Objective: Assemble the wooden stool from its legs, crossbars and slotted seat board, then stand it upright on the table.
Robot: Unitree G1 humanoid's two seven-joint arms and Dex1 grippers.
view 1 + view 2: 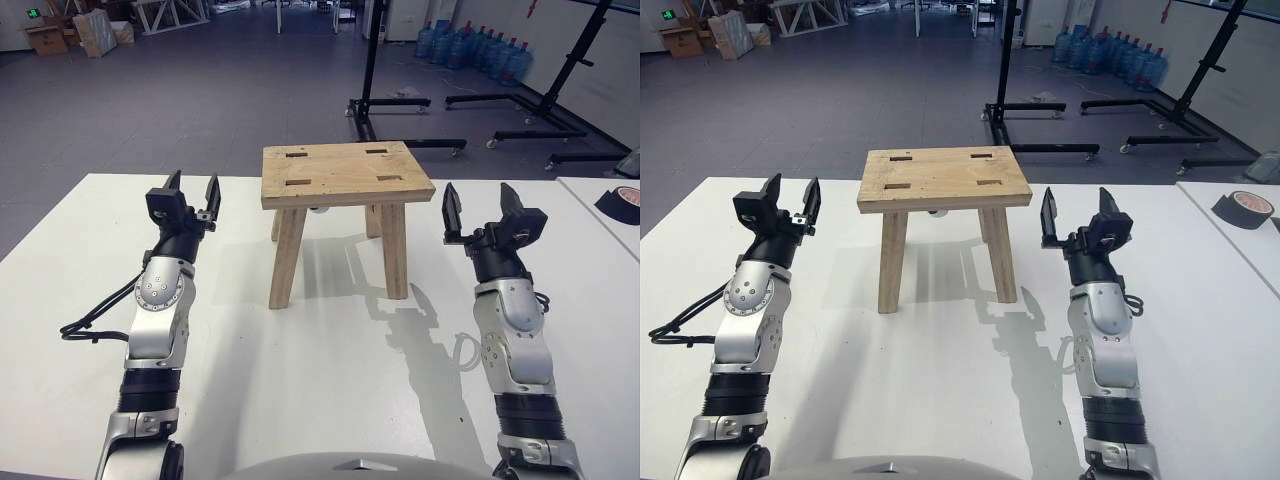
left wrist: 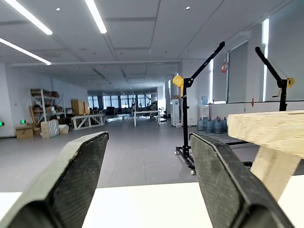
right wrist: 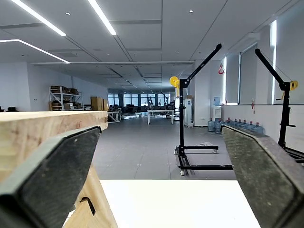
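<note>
The wooden stool (image 1: 345,175) stands upright on the white table (image 1: 330,400), its slotted seat board on top and its legs (image 1: 287,257) splayed below. My left gripper (image 1: 193,193) is open with nothing in it, raised to the left of the stool and well apart from it. On the stool's other side my right gripper (image 1: 481,208) is also open and empty. The seat's edge (image 2: 266,130) and a leg show in the left wrist view past the fingers (image 2: 228,185). In the right wrist view the seat (image 3: 42,130) lies beside that gripper's fingers (image 3: 266,171).
A roll of black tape (image 1: 620,205) lies on a second table at the far right. Black wheeled stands (image 1: 400,105) and water bottles (image 1: 470,45) stand on the floor behind. A black cable (image 1: 95,320) loops beside my left arm.
</note>
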